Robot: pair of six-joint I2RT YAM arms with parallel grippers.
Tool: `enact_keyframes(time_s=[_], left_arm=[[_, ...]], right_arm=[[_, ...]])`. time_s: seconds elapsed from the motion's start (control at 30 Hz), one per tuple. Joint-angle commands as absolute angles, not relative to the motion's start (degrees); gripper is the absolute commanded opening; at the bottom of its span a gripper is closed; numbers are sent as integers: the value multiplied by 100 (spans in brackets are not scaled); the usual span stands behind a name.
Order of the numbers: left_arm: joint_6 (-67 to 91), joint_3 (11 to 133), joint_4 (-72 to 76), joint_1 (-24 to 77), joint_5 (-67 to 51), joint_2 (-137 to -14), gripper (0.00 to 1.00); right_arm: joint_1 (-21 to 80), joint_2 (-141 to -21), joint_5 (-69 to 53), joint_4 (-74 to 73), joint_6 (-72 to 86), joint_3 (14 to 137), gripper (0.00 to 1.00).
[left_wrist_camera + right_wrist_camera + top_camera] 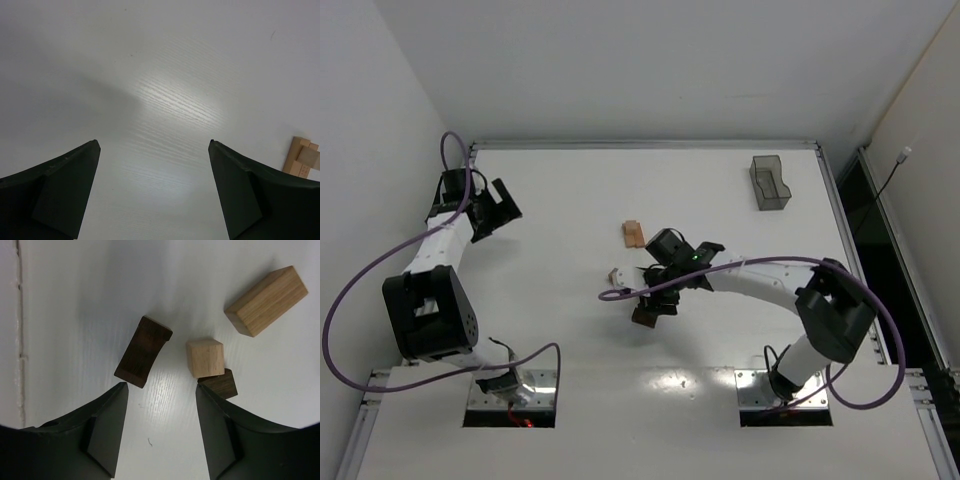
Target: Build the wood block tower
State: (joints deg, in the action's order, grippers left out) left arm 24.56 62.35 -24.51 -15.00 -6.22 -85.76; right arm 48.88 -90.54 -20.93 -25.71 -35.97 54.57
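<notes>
In the right wrist view four loose wooden blocks lie flat on the white table: a dark brown arch piece (144,352), a light tan cube (205,357), a dark brown cube (220,384) touching it, and a light tan bar (266,300). My right gripper (160,386) is open and empty, its fingertips just short of the arch and the dark cube. From above it (655,300) hovers mid-table over a dark block (642,316). A small tan stack (633,234) lies further back, also at the left wrist view's right edge (302,156). My left gripper (498,210) is open and empty (153,142) at far left.
A clear grey plastic bin (769,183) stands at the back right of the table. A small light block (615,273) lies left of the right gripper. A purple cable loops from the right arm across the table middle (620,294).
</notes>
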Motion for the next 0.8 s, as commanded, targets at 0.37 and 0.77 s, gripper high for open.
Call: enact_keyframes(time_s=[0.37, 0.77], left_arm=[[2355, 6311, -2312, -1573, -686, -8728, 88], [2355, 6311, -2312, -1573, -686, -8886, 88]], right_arm=[[4527, -10696, -2602, -3103, -4685, 7171, 51], [4526, -10644, -2602, -3630, -5001, 7128, 52]])
